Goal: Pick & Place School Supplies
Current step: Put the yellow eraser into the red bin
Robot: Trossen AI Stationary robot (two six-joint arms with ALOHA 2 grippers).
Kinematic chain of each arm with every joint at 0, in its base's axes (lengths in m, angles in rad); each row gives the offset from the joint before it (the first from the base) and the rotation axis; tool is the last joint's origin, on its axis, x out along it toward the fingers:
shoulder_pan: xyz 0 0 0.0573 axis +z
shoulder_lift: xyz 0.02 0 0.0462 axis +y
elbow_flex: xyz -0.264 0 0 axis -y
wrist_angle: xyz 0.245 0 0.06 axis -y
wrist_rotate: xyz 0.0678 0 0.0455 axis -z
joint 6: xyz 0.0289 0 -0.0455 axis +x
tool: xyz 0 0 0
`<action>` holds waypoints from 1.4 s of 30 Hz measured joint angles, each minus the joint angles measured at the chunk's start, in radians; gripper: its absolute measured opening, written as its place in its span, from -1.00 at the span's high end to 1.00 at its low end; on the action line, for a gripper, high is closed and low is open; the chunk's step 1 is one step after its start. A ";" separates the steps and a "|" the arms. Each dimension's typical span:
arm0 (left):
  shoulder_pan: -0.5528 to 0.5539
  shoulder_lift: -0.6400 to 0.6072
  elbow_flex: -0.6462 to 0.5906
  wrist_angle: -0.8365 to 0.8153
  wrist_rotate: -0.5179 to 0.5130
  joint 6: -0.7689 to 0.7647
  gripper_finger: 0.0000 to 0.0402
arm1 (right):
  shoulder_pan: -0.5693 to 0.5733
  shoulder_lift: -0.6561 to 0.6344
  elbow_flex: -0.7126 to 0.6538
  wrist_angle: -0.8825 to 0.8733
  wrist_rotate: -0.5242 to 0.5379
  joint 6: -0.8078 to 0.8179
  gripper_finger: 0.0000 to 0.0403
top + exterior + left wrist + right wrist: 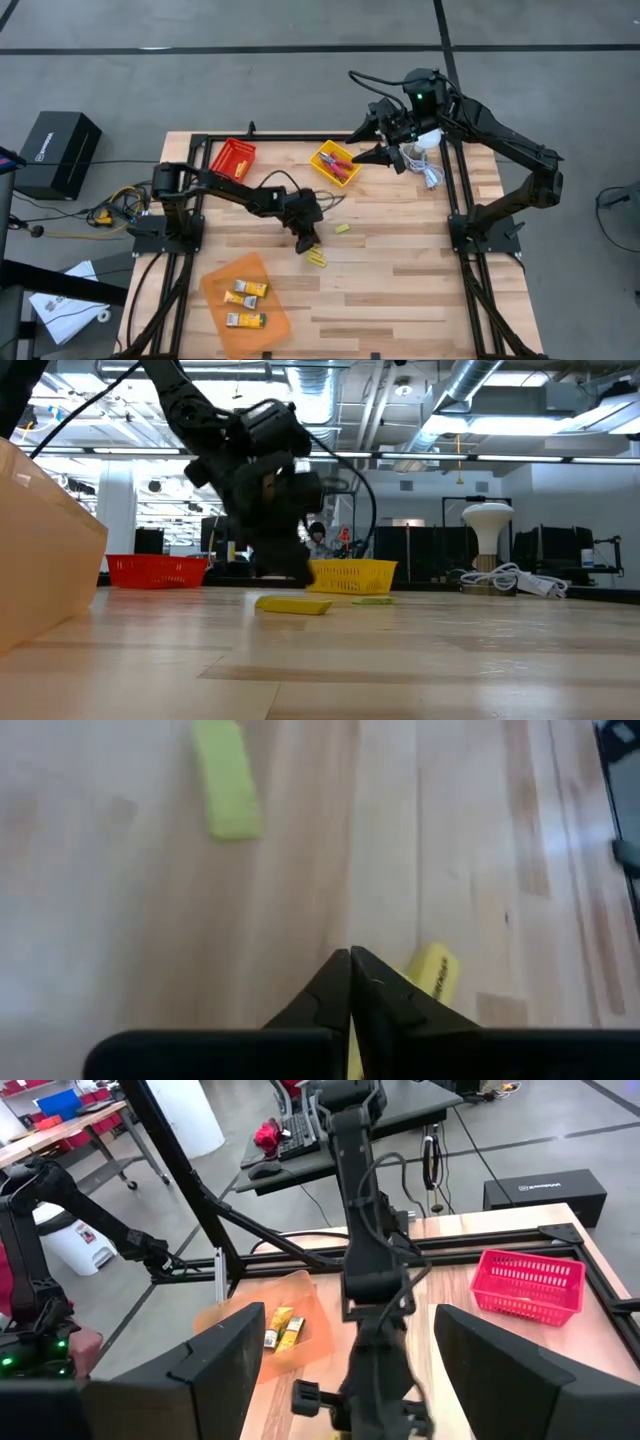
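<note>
Hovering low over the middle of the wooden tabletop (400, 260), the left claw (305, 243) has its fingers pressed together, holding nothing; in its wrist view the closed tips (350, 965) meet at a point just above the wood. One yellow stick (317, 259) lies just beside that claw, partly hidden behind the tips in the wrist view. A second pale yellow piece (343, 229) lies a little apart, toward the right side. Three yellow-and-white packs (245, 290) sit in the orange tray (275, 318) at the near-left part of the tabletop. Red-handled tools (343, 170) lie in the yellow tray (322, 158) at the far side, with the red tray (232, 158) farther left, contents unclear. Right claw (385, 152) hangs raised above the far side, just beside the yellow tray, fingers spread wide apart, empty. White lamp-like object (428, 138) with cable sits at the far right.
</note>
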 joint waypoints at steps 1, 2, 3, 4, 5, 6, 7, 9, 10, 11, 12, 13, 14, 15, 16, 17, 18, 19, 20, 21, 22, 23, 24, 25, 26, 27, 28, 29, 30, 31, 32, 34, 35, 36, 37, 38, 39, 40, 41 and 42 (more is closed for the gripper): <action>0.004 -0.008 0.000 -0.006 0.000 0.001 1.00 | -0.001 0.000 0.000 0.000 0.000 0.000 -0.40; 0.007 -0.009 0.000 -0.003 -0.002 0.004 1.00 | -0.004 0.000 0.000 0.000 0.000 0.000 -0.40; 0.008 -0.011 -0.001 -0.013 -0.009 0.005 1.00 | -0.006 0.000 0.000 0.000 0.000 0.000 -0.40; 0.007 -0.014 -0.003 -0.023 -0.008 0.005 1.00 | -0.006 0.000 0.000 -0.001 0.000 0.000 -0.40; 0.003 -0.015 -0.002 -0.015 -0.004 0.005 1.00 | -0.006 0.000 0.000 -0.001 0.000 0.000 -0.40; -0.002 -0.015 -0.001 -0.015 0.003 0.008 1.00 | -0.006 0.000 0.000 -0.001 0.000 0.000 -0.40; -0.006 -0.016 -0.001 -0.022 0.011 0.013 1.00 | -0.006 0.000 0.000 -0.002 0.000 0.000 -0.40; -0.020 -0.016 -0.001 -0.038 0.017 0.020 1.00 | -0.006 0.000 0.000 -0.002 0.000 0.000 -0.40; -0.028 -0.016 -0.002 -0.041 0.017 0.021 1.00 | -0.006 0.000 0.000 -0.002 0.000 0.000 -0.40; -0.035 -0.016 -0.002 -0.043 0.017 0.021 1.00 | -0.006 0.000 0.000 -0.002 0.000 0.000 -0.40; -0.042 -0.016 -0.002 -0.045 0.017 0.021 1.00 | -0.006 0.000 0.000 -0.002 0.000 0.000 -0.40; -0.049 -0.016 -0.002 -0.045 0.017 0.021 1.00 | -0.006 0.000 0.000 -0.002 0.000 -0.001 -0.40; -0.054 -0.016 -0.001 -0.045 0.017 0.021 1.00 | -0.006 0.000 0.000 -0.002 0.000 -0.001 -0.40; -0.057 -0.016 -0.001 -0.044 0.017 0.022 1.00 | -0.006 0.000 0.000 -0.002 0.000 -0.003 -0.40; -0.060 -0.016 -0.001 -0.045 0.017 0.022 1.00 | -0.006 0.000 0.000 -0.001 0.000 -0.005 -0.40; -0.061 -0.011 -0.001 -0.045 0.017 0.022 1.00 | -0.006 0.000 0.000 -0.001 0.000 -0.007 -0.40; -0.061 -0.008 0.000 -0.048 0.017 0.022 1.00 | -0.006 0.000 0.000 -0.001 0.000 -0.008 -0.40; -0.062 -0.006 -0.001 -0.060 0.017 0.022 1.00 | -0.006 0.000 0.000 -0.001 0.000 -0.008 -0.40; -0.061 0.002 -0.002 -0.059 0.017 0.022 1.00 | -0.006 0.000 0.000 -0.002 0.000 -0.008 -0.40; -0.061 0.011 -0.002 -0.056 0.016 0.023 1.00 | -0.006 0.000 0.000 -0.002 0.000 -0.008 -0.40; -0.061 0.015 -0.004 -0.057 0.018 0.022 1.00 | -0.006 0.000 0.000 -0.003 0.000 -0.007 -0.40; -0.061 0.019 -0.003 -0.055 0.018 0.022 1.00 | -0.006 0.000 0.000 -0.003 0.000 -0.007 -0.40; -0.060 0.022 -0.004 -0.054 0.021 0.022 1.00 | -0.006 0.000 0.000 -0.002 0.000 -0.004 -0.40; -0.059 0.026 -0.003 -0.054 0.023 0.022 1.00 | -0.006 0.000 0.000 -0.003 0.000 -0.003 -0.40; -0.059 0.028 -0.003 -0.052 0.024 0.022 1.00 | -0.006 0.000 0.000 -0.003 0.000 -0.002 -0.40; -0.059 0.028 -0.003 -0.052 0.023 0.022 1.00 | -0.006 0.000 0.000 -0.003 0.000 -0.002 -0.40; -0.058 0.029 -0.003 -0.052 0.023 0.022 1.00 | -0.006 0.000 0.000 -0.003 0.000 -0.002 -0.40; -0.057 0.029 -0.003 -0.053 0.022 0.022 1.00 | -0.006 0.000 0.000 -0.003 0.000 -0.002 -0.40; -0.054 0.029 -0.003 -0.053 0.022 0.022 1.00 | -0.006 0.000 0.000 -0.003 0.000 -0.003 -0.40; -0.052 0.030 -0.003 -0.054 0.022 0.022 1.00 | -0.006 0.000 0.000 -0.003 0.000 -0.003 -0.40; -0.049 0.030 -0.004 -0.054 0.022 0.022 1.00 | -0.006 0.000 0.000 -0.003 0.000 -0.004 -0.40; -0.038 0.030 -0.008 -0.052 0.023 0.022 1.00 | -0.006 0.000 0.000 -0.003 0.000 -0.006 -0.40; -0.032 0.030 -0.011 -0.050 0.027 0.022 1.00 | -0.006 0.000 0.000 -0.003 0.000 -0.007 -0.40; -0.025 0.030 -0.014 -0.048 0.032 0.023 1.00 | -0.006 0.000 0.000 -0.003 0.000 -0.007 -0.40; -0.020 0.030 -0.017 -0.047 0.035 0.026 1.00 | -0.006 0.000 0.000 -0.003 0.000 -0.007 -0.40; -0.014 0.030 -0.020 -0.046 0.037 0.031 1.00 | -0.006 0.000 0.000 -0.003 0.000 -0.007 -0.40; -0.009 0.030 -0.023 -0.046 0.037 0.037 1.00 | -0.006 0.000 0.000 -0.003 -0.001 -0.007 -0.40; -0.004 0.030 -0.026 -0.046 0.037 0.041 1.00 | -0.006 0.000 0.000 -0.003 0.000 -0.007 -0.40; 0.001 0.030 -0.027 -0.045 0.030 0.041 1.00 | -0.006 0.000 0.000 -0.003 -0.001 -0.007 -0.40; 0.005 0.031 -0.029 -0.048 0.000 0.044 1.00 | -0.006 0.000 0.000 -0.003 -0.001 -0.007 -0.40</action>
